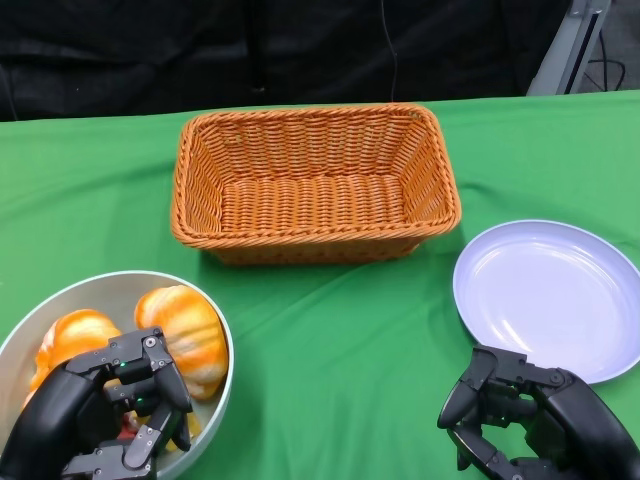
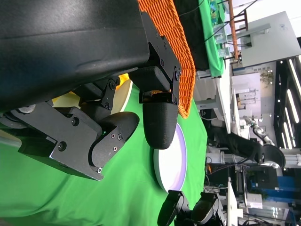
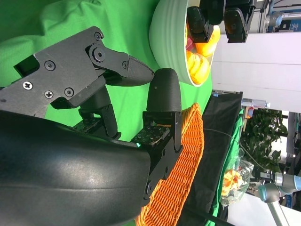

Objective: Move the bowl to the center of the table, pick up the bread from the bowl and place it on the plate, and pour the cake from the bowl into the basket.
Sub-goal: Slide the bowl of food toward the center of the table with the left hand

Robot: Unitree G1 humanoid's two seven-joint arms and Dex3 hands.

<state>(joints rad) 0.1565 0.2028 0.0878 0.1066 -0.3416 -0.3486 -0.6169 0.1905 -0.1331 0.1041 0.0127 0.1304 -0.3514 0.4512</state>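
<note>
Head view gives us the bowl at the counter's near left edge, orange bread and cake pieces inside. Our left hand hovers over its rim, fingers shut, gripping nothing. Our right hand sits by the near rim of the plate (fingers shut, empty). Open green cloth lies between bowl, plate and basket.
</note>
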